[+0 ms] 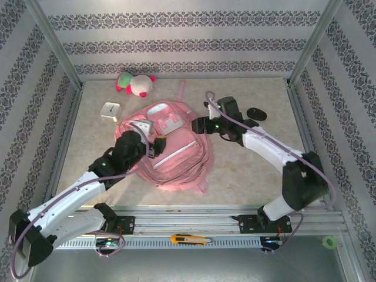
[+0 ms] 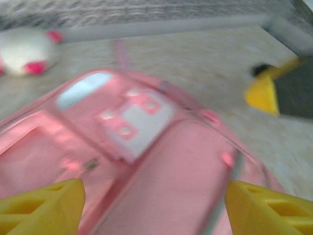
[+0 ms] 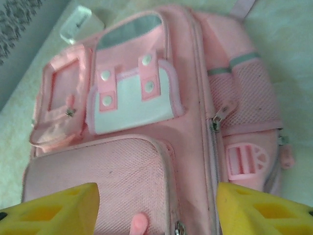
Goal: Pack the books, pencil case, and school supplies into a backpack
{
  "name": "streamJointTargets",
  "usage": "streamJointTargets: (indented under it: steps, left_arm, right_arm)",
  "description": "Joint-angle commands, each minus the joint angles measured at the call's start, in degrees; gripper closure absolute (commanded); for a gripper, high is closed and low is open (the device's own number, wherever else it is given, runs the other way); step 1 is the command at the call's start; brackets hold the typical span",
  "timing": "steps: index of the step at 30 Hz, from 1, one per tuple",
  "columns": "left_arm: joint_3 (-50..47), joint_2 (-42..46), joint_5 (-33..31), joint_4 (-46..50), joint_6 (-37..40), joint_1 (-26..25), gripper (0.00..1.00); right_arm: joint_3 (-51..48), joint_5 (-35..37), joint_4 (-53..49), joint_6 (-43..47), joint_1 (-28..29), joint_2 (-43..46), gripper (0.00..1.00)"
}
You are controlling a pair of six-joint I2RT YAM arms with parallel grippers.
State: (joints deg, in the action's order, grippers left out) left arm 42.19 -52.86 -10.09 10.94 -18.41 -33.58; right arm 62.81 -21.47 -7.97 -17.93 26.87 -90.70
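At mid-table over the pink backpack [image 1: 176,161], left gripper [image 2: 155,196] and right gripper [image 3: 157,196] gape empty, so best rise straight, clear of zips.

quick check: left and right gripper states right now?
Left gripper: open, jaws spread over the backpack, holding nothing.
Right gripper: open over the backpack, holding nothing.

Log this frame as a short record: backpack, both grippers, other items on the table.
backpack: pink, flat mid-table, front pockets facing up
left gripper: open, empty, above backpack's left side
right gripper: open, empty, above backpack's far right
other items: plush toy, white clock cube, black oval lump
near rail: yellow utility knife
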Motion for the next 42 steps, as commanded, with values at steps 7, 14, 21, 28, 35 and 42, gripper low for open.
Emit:
streamJointTargets:
  steps: [7, 14, 21, 28, 35, 42]
  left_arm:
    - [-8.7, -4.3, 1.7, -2.6, -15.0, 10.8, 0.32]
    - [-6.2, -20.6, 9.4, -14.7, -12.2, 9.4, 0.39]
    - [0.4, -33.8, 12.0, -22.3, -9.7, 6.6, 0.39]
    - [7.0, -37.9, 12.3, -22.8, -5.4, 6.7, 0.37]
    - [7.4, -24.3, 6.5, -13.5, -3.6, 7.6, 0.28]
    - [-4.0, -5.3, -10.4, -15.4, 8.1, 10.9, 0.01]
  right_arm:
    - [-5.8, 2.7, 1.9, -3.3, 2.6, -6.3, 0.42]
    - [-21.8, 8.3, 10.4, -11.8, 3.8, 1.4, 0.42]
    - [-30.7, 12.4, 13.0, -18.4, 3.7, 8.3, 0.41]
    - [-29.4, 13.1, 10.2, -18.6, 2.9, 12.9, 0.4]
    - [-24.0, 15.7, -1.9, -13.9, 0.0, 24.7, 0.37]
    - [-25.5, 20.7, -0.4, -1.6, -13.3, 34.7, 0.02]
